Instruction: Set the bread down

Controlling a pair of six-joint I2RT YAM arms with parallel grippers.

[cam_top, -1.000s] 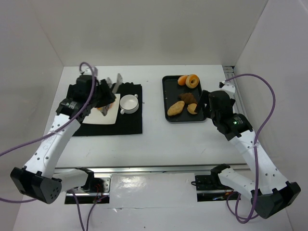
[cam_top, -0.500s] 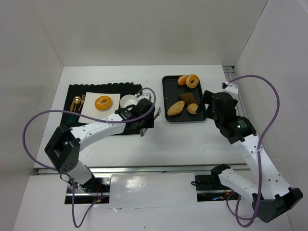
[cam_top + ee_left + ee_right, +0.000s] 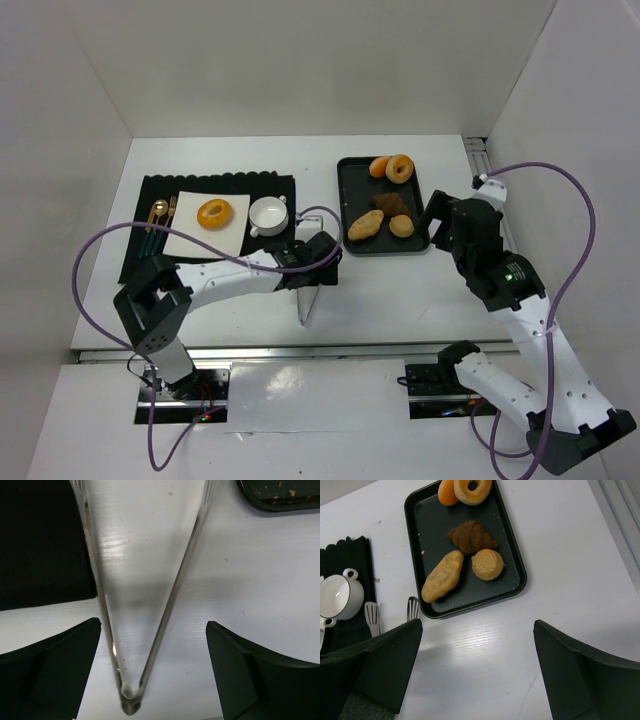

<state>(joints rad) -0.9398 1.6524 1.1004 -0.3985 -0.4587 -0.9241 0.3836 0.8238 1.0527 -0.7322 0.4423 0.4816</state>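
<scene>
On the white table [image 3: 400,290], the bread [image 3: 214,214] is seen on a white napkin [image 3: 190,234] toward the left edge, up-left of the left gripper [image 3: 153,624], whose fingers are spread clear of the tongs [image 3: 306,303]. The right gripper [image 3: 477,645] is likewise spread, and the left arm is judged nearer.

Left arm [image 3: 225,278]: you have it folded at the elbow close to its base, forearm stretched low and rightward toward the middle of the tabletop [image 3: 400,290], wrist tipped down. Left end effector [image 3: 316,270]: fingers [image 3: 55,670] spread wide, tips close over the tabletop.

Right arm [image 3: 525,310]: it rises from its base and leans forward and left, wrist held high. Right end effector [image 3: 436,220]: fingers [image 3: 375,670] spread wide, looking down from well above the tabletop.
</scene>
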